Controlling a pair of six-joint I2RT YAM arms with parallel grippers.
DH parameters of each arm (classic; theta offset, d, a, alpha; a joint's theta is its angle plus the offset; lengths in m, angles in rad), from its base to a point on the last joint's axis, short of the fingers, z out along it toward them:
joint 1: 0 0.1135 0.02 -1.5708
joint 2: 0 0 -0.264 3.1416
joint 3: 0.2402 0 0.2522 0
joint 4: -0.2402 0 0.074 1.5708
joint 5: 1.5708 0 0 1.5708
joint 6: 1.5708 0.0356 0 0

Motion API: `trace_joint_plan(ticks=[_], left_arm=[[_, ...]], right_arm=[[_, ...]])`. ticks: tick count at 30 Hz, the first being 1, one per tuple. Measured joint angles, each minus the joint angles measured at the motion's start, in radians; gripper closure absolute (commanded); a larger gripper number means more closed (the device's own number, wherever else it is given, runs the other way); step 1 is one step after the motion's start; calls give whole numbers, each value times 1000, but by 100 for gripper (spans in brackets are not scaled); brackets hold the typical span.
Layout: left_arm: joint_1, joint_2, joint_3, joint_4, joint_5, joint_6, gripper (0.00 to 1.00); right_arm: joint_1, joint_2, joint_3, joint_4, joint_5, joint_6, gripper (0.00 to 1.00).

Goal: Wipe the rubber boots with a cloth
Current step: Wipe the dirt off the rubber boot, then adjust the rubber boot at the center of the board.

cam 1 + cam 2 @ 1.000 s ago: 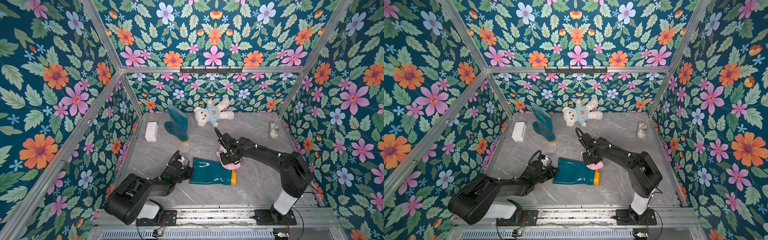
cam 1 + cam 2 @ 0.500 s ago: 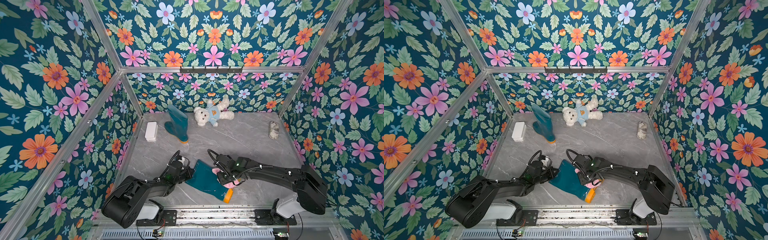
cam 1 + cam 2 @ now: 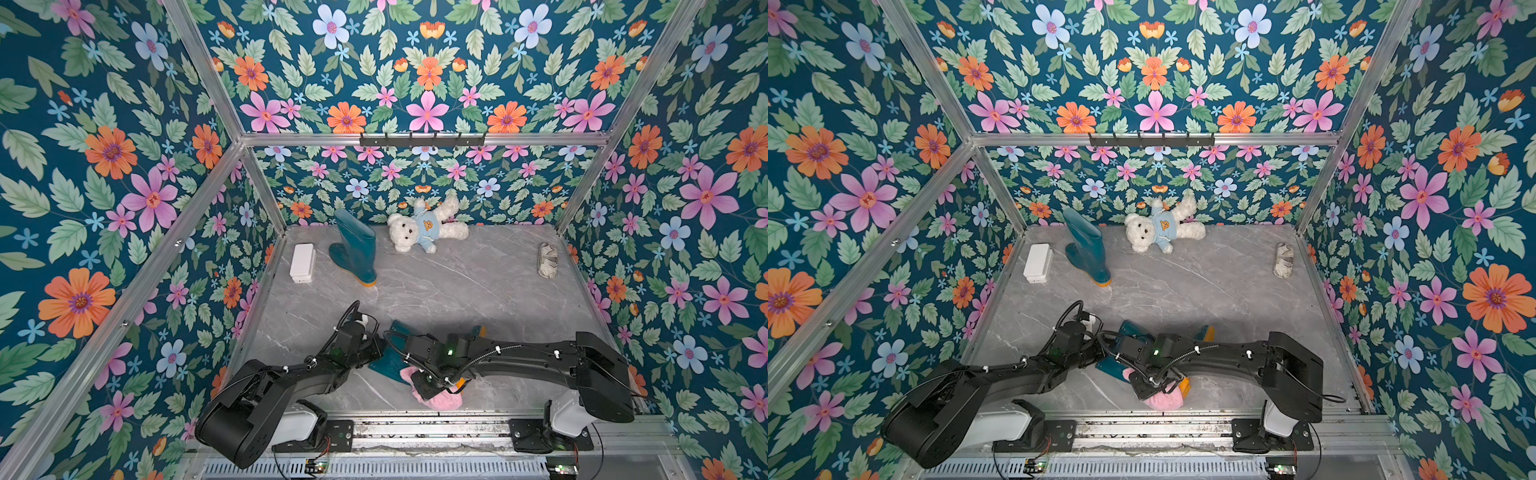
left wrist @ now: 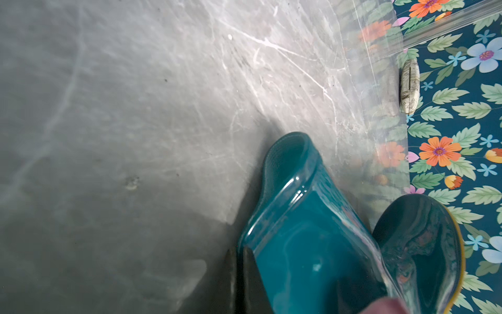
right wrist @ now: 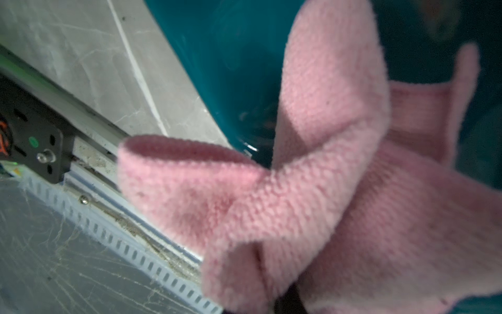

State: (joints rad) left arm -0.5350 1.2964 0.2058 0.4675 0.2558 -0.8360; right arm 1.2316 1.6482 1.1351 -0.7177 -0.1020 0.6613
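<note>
Box left of standing boot; bear right.

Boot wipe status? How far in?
Done: the cloth is picked up, shut in the right gripper. The left gripper is clamped on the near boot at its shaft.
In hand: the cloth is against that boot's side.
Left: the far boot, standing at the back with no arm near it.
Can't tell how clean either boot is.
</note>
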Motion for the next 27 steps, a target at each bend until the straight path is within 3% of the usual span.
trace_joint_plan(ticks=[3,6,17,27], left_arm=[[0,-3,1,-4,0,0,100],[0,-32,14,-45,0,0,100],[6,-348,233,-462,-97,27,100],[7,-464,523,-764,-127,58,100]], right_arm=[[-15,-8,-5,-13,7,-2,100],[-101,-75,-51,-32,30,-8,100],[-688,-608,-217,-117,79,-82,100],[-900,-671,-186,-175,32,-200,100]])
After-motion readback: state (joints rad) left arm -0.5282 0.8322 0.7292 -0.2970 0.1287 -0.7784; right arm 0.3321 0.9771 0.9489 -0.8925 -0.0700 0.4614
